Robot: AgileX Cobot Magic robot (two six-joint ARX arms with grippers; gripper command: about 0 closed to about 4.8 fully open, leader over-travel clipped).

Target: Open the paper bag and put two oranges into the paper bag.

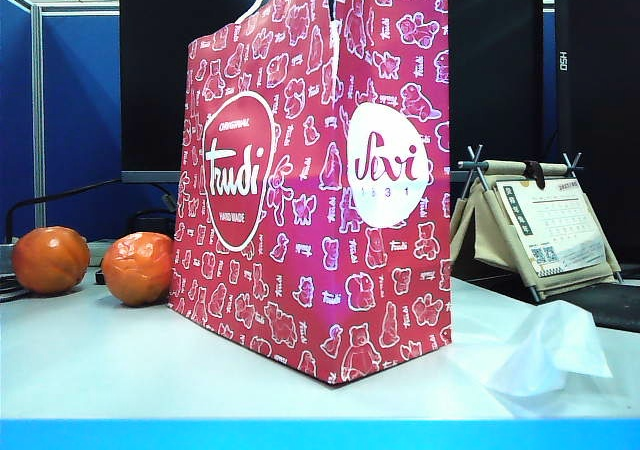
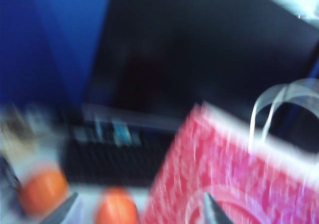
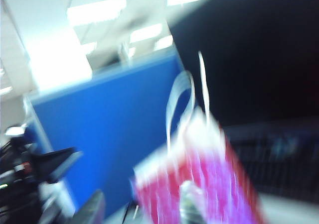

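The paper bag (image 1: pixel 320 200) stands upright mid-table, magenta-red with white bears, its top edges close together. Two oranges (image 1: pixel 50 259) (image 1: pixel 138 267) rest on the table to its left, the nearer one almost against the bag. Neither gripper appears in the exterior view. The blurred left wrist view has my left gripper (image 2: pixel 139 211) open, its fingertips wide apart, looking toward both oranges (image 2: pixel 44 190) (image 2: pixel 116 209) and the bag (image 2: pixel 239 179). In the blurred right wrist view my right gripper (image 3: pixel 142 209) is open too, short of the bag (image 3: pixel 199 184) and its white handles (image 3: pixel 179 99).
A crumpled white tissue (image 1: pixel 545 345) lies right of the bag. A desk calendar on a stand (image 1: pixel 540 225) sits at the back right. A dark keyboard (image 2: pixel 114 154) and monitor stand behind the oranges, with a blue partition (image 1: pixel 80 120) at the left.
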